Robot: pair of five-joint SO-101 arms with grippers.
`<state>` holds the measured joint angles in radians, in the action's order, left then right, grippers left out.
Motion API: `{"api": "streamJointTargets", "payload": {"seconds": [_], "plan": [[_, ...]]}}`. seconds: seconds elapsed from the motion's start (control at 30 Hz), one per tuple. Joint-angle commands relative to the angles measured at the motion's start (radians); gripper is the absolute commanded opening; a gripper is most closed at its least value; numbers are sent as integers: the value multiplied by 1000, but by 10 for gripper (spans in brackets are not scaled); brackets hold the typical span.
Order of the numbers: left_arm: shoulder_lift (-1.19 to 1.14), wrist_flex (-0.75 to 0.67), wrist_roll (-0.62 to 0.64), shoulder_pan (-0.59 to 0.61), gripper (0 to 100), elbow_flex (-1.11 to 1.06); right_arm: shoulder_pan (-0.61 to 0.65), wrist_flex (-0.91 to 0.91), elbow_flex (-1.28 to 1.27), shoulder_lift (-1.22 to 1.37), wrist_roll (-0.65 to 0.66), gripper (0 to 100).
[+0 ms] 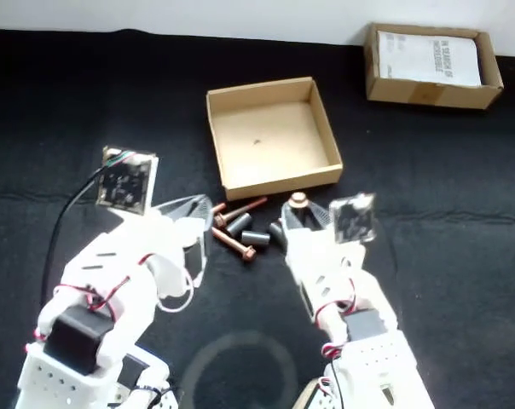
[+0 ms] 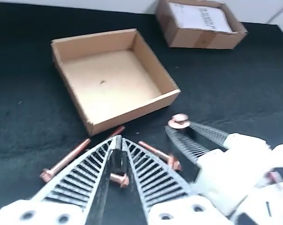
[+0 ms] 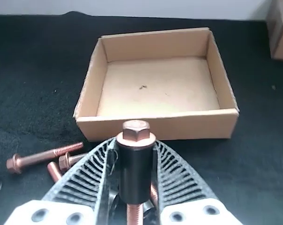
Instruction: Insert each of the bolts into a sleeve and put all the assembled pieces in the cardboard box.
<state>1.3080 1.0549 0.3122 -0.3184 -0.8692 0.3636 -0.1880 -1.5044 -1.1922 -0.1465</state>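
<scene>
Right claw (image 3: 135, 143) grips sleeve (image 3: 133, 171), bolt (image 3: 137, 131) through, near cardboard box (image 3: 179, 125).

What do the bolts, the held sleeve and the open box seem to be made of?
The bolts look like metal, perhaps copper-plated steel: coppery sheen, threads, hex heads. The sleeve is smooth, black and faintly glossy; it could be plastic or blackened metal, the look leaves it open. The box is plain brown cardboard, matte, with raw cut edges.

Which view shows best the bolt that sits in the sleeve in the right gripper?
Right wrist view: the bolt stands through the sleeve in the right gripper, close up. High and left wrist views show just its head.
</scene>
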Motion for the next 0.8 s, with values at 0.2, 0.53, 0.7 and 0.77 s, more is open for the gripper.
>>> {"api": "streamJointTargets", "payload": {"seconds": [0.2, 0.53, 0.7, 0.77], "plan": [[237, -8, 0, 214, 9, -317, -25, -239, 417, 125, -40, 6], [507, -137, 0, 374, 9, -615, -25, -389, 897, 572, -43, 6], [504, -310, 5, 487, 9, -739, -27, -490, 1102, 768, -44, 6], [504, -381, 6, 527, 9, -779, -27, -510, 1159, 835, -44, 6]]}}
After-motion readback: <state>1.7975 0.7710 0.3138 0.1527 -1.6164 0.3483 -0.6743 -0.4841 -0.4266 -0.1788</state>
